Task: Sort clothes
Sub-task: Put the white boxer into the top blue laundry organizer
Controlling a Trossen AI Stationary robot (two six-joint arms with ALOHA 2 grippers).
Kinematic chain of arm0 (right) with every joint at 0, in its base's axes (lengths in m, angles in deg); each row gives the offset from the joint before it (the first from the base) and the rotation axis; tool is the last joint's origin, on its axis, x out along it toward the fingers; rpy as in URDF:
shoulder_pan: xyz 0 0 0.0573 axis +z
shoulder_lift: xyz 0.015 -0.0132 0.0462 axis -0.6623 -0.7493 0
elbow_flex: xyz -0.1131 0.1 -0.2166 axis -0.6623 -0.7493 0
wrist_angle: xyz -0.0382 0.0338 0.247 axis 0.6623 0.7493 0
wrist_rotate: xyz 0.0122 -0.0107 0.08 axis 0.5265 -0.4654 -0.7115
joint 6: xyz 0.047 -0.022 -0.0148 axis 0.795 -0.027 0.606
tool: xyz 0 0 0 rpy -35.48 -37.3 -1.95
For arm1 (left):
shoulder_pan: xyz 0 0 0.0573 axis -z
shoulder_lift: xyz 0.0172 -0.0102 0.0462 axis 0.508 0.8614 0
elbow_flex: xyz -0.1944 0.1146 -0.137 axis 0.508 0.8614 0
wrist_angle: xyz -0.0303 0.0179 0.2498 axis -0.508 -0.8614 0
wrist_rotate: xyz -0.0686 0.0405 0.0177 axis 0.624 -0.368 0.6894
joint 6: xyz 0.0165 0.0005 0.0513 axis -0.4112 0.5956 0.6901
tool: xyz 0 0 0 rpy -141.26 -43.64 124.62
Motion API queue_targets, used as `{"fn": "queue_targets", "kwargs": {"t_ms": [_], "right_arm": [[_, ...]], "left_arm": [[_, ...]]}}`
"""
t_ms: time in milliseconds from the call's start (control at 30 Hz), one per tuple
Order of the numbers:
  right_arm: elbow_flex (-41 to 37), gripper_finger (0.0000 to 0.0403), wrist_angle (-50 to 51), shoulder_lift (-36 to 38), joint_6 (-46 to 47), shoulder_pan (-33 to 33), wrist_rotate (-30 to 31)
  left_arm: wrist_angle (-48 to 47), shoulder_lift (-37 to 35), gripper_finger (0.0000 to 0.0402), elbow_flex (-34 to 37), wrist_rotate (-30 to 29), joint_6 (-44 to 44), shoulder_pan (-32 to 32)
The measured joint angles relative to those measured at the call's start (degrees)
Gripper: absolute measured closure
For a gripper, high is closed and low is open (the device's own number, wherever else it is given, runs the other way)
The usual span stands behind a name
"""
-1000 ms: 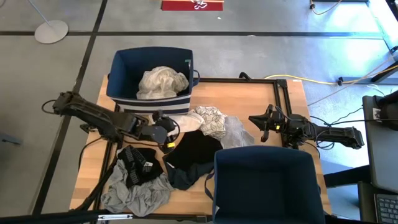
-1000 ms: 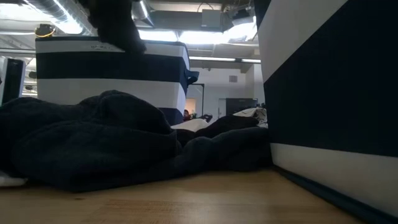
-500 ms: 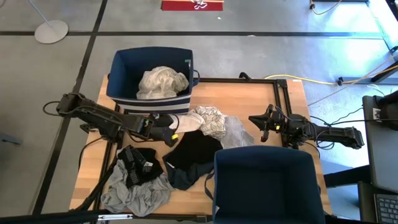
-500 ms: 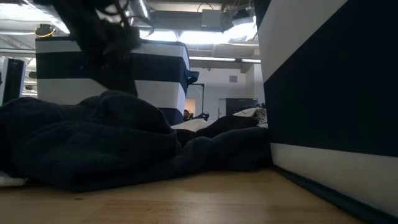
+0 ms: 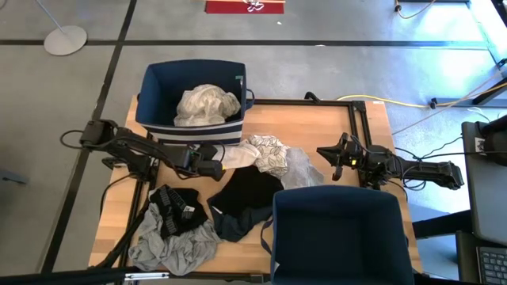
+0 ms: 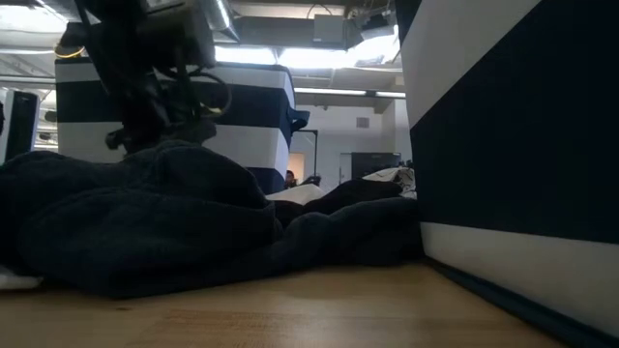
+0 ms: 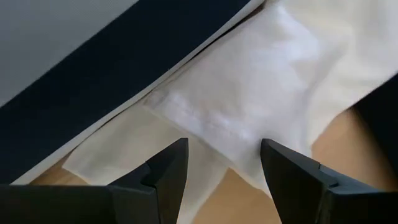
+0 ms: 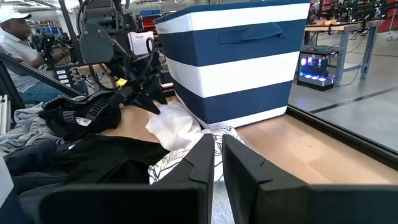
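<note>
Where folded: white garment, diagonal.

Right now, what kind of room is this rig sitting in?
Most likely a robotics lab or workshop. The right wrist view shows workbenches with lit equipment and a person seated among gear beyond the table. The low view shows exposed ceiling ducts, and the high view shows a bare concrete floor.

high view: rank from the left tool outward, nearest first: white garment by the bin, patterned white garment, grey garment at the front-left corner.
From the left tool, open:
1. White garment, right at its tips, beside the far bin.
2. Patterned white garment, further toward the table's middle.
3. Grey garment, farthest, at the front-left corner.
</note>
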State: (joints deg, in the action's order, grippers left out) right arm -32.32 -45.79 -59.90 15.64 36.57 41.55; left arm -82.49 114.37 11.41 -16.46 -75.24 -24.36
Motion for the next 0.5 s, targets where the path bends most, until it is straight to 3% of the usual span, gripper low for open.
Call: {"fn": "queue_targets", "kwargs": {"t_ms": [367, 500], "right_arm": [[0.0, 0.0368, 0.0, -0.7, -0.7, 0.0, -0.1], [0.0, 0.0368, -0.1, -2.0, -1.1, 0.0, 0.0]], "left_arm": [[7.3, 5.8, 0.0213, 0.0, 3.2, 8.0, -0.5], [7.5, 8.0, 0.0238, 0.0, 3.6, 9.6, -0.7]]}}
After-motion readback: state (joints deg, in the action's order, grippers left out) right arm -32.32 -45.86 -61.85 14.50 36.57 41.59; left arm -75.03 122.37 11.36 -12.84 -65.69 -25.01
